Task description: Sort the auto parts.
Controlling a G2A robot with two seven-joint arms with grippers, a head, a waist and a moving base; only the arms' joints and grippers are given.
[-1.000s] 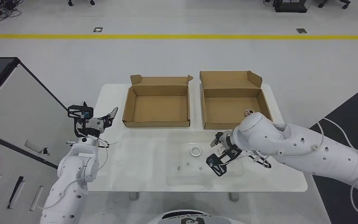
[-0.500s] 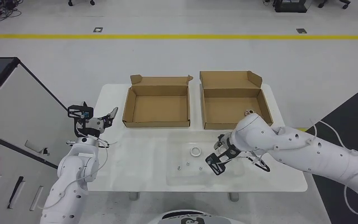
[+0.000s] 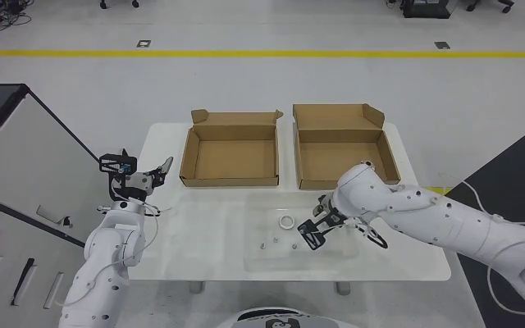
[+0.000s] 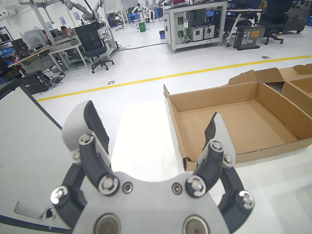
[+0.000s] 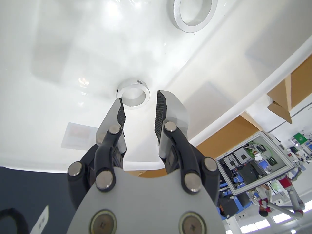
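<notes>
A large metal ring (image 3: 285, 221) (image 5: 195, 3) and a small metal collar (image 5: 133, 93) (image 3: 294, 243) lie in a shallow clear tray (image 3: 254, 262) near the table's front. Three more tiny parts (image 3: 264, 243) rest to the left of the collar. My right gripper (image 3: 310, 234) (image 5: 140, 101) hangs open low over the tray, its fingertips (image 5: 162, 103) just short of the small collar, one on each side. My left gripper (image 3: 152, 176) (image 4: 151, 120) is held open and empty above the table's left edge.
Two open cardboard boxes stand at the back of the table: the left box (image 3: 230, 152) (image 4: 234, 122) is empty, the right box (image 3: 340, 148) holds one small part (image 3: 364, 162). A grey panel (image 3: 33, 156) leans beside the table's left end.
My right gripper has shifted left across the tray, closer to the small collar. The left arm has stayed still.
</notes>
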